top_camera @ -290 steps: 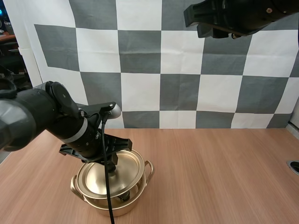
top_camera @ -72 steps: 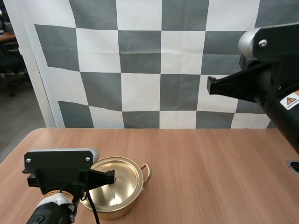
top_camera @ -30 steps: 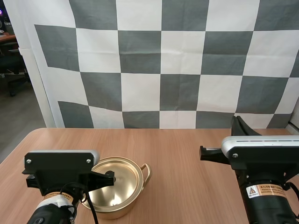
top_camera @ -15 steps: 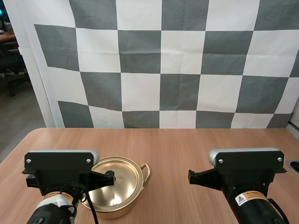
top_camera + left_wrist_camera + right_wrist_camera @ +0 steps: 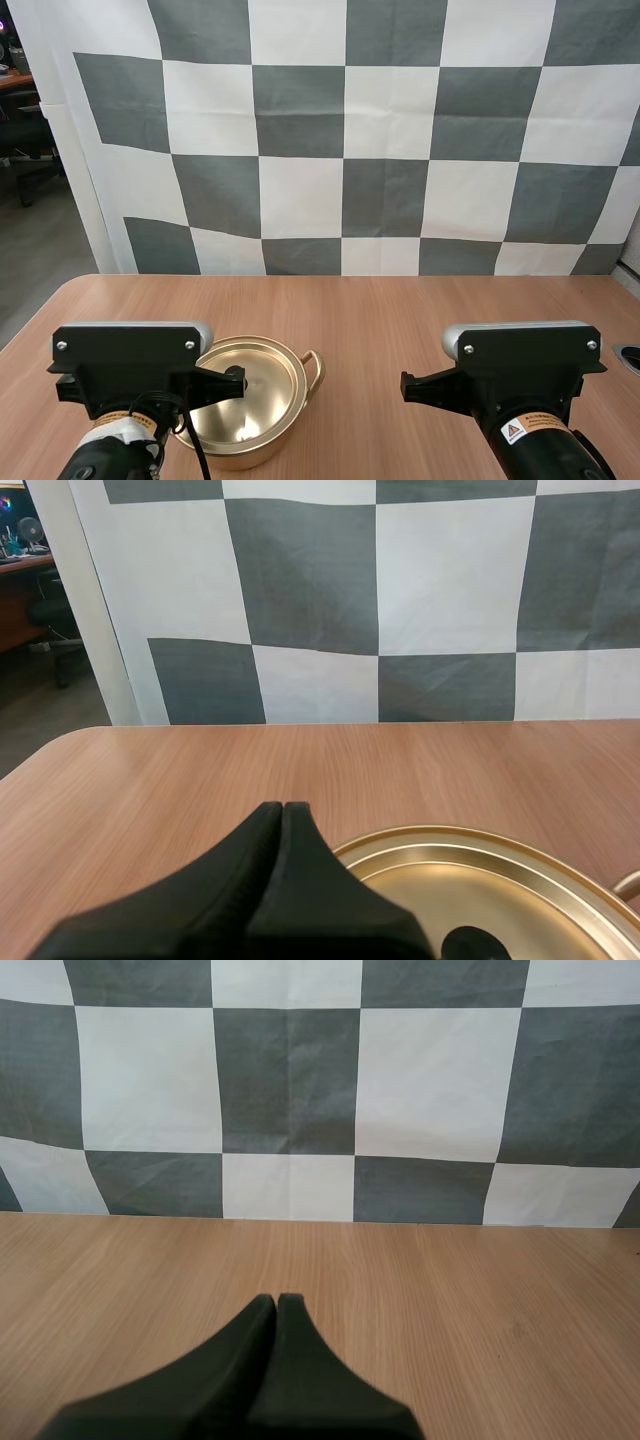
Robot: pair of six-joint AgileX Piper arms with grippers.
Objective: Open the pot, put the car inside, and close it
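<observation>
pot [image 5: 262,395] upright, handle [image 5: 314,363] pointing right | left tool [image 5: 283,808] closed | right tool [image 5: 277,1300] closed

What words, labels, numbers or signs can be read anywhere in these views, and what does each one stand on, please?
No text can be read.
On the right arm, a warning sticker: a triangle sign with small print beside it, too small to read.
On the left arm, an orange-and-white sticker: partly hidden, unreadable.
On the pot: no marking visible.
</observation>
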